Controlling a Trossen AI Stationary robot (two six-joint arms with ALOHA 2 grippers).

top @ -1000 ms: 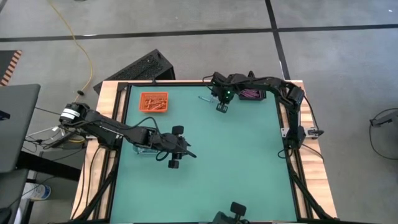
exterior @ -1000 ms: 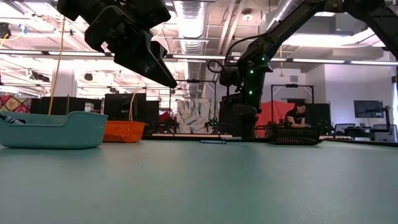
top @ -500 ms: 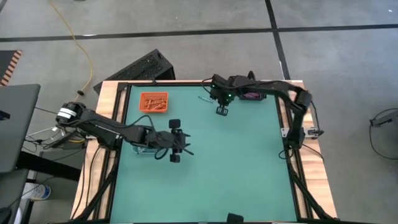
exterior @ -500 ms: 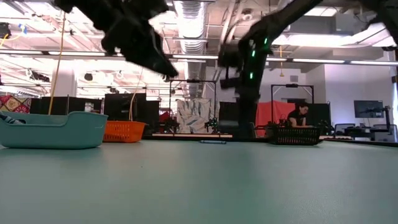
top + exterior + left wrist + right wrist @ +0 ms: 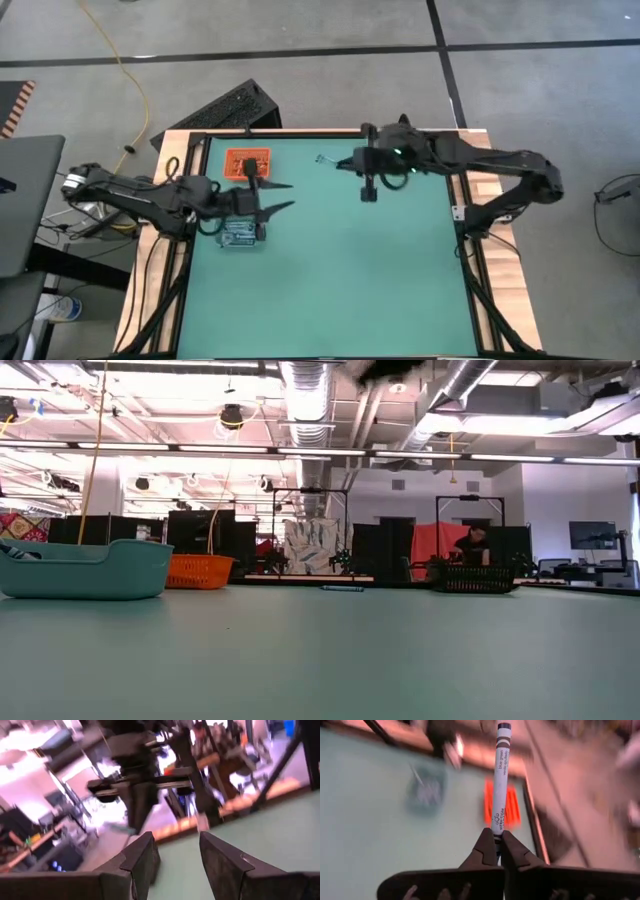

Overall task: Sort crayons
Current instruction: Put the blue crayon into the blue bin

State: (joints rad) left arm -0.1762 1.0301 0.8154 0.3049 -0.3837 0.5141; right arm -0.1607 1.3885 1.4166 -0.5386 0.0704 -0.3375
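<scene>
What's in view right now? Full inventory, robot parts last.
table: 1, green top, wood edge, centre of the high view.
orange tray: 1, orange, far-left corner of the table.
tray crayons: count unclear, orange-red, inside the orange tray.
teal tray: 1, teal, left side, beside the left arm.
black tray: 1, black, far-right side.
loose crayon: 1, bluish, lying on the table's far edge.
held crayon: 1, blue-green, in the right claw.
person: 1, in the room behind the table.
left claw: open, empty, above the teal tray.
right claw: shut on the held crayon, above the far middle of the table.
</scene>
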